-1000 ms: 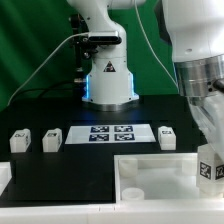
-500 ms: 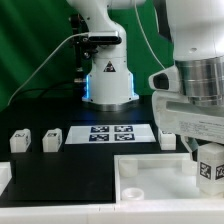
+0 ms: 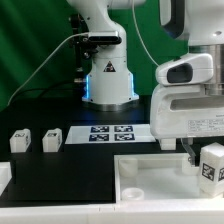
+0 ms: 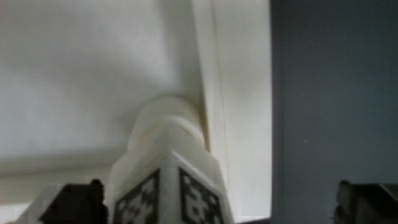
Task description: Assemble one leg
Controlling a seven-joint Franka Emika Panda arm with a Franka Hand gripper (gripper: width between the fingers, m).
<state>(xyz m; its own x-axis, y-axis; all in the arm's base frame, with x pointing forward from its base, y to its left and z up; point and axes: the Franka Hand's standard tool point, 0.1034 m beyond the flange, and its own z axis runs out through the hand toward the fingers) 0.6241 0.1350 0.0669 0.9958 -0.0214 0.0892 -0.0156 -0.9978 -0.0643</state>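
Exterior view: a black table (image 3: 40,100) carrying the loose parts of a small piece of furniture, with the robot's base (image 3: 108,82) at the back, lit blue at its foot. The marker board (image 3: 110,133) lies flat in the middle of the table, just in front of the base. Two small white tagged blocks (image 3: 20,140) (image 3: 51,138) stand side by side toward the exterior view's left, close together but apart from each other and from the board. The large white tabletop (image 3: 150,185), a shallow tray shape with a round hole near its visible corner, lies at the front. The arm's bulky white wrist fills the exterior view's right, above the far edge of the tabletop, with the claw (image 3: 200,158) pointing down over that part. The leg (image 3: 210,163), a stubby white block with a black-and-white tag, stands upright at the exterior view's right edge, over the tabletop and directly beneath the wrist. Wrist view: the same leg (image 4: 166,165) rises between the two dark fingertips (image 4: 79,200), its tag facing the camera, seen against the pale tabletop (image 4: 89,80) and the dark table beyond. The fingers are spread wide, the right one with a visible gap to the leg, the left one right beside it, so the claw is released and grasps nothing.
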